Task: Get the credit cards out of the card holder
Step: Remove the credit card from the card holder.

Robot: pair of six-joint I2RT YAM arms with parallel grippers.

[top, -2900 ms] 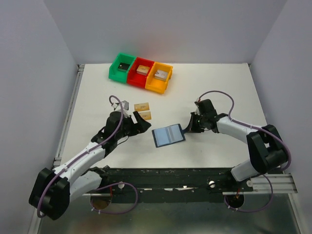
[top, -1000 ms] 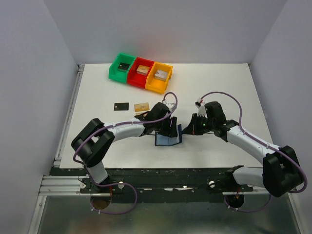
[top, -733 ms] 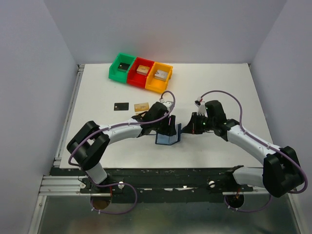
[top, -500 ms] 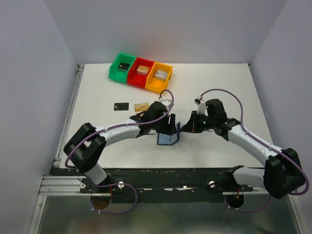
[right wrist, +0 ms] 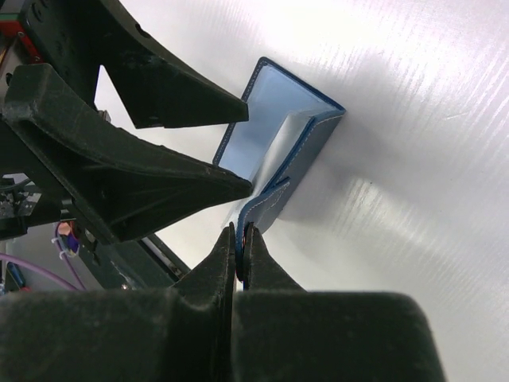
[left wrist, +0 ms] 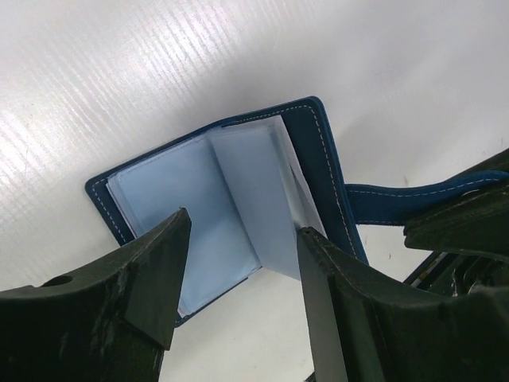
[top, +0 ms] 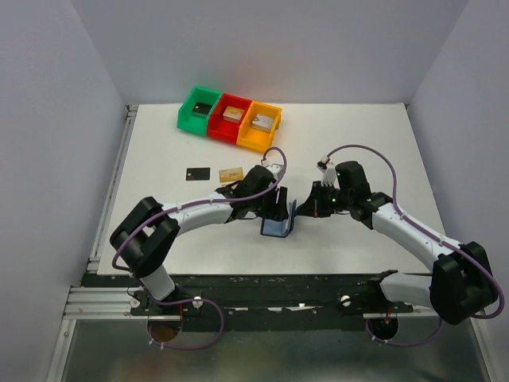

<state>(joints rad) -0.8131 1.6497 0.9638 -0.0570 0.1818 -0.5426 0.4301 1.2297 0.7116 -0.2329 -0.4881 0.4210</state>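
Note:
The navy card holder [top: 277,225] lies half open on the table, with its pale blue sleeve pages [left wrist: 219,199] fanned out. My right gripper [right wrist: 241,239] is shut on its blue strap [left wrist: 398,197] and holds the right cover up. My left gripper [left wrist: 245,224] hovers open over the pages, its right fingertip [left wrist: 306,239] against a lifted page. I see no card in the sleeves shown. One black credit card [top: 198,173] and two tan credit cards [top: 231,173] lie flat on the table, left of the left gripper [top: 274,208].
Green [top: 188,118], red [top: 219,130] and orange [top: 248,140] bins stand in a row at the back, each with a small block inside. Both arms meet at the table's middle, their fingers close together. White walls close in the table on three sides.
The left gripper has shifted slightly right over the holder and closed a little. The holder has slid a bit right, its right cover held more upright. The right gripper's grip is unchanged.

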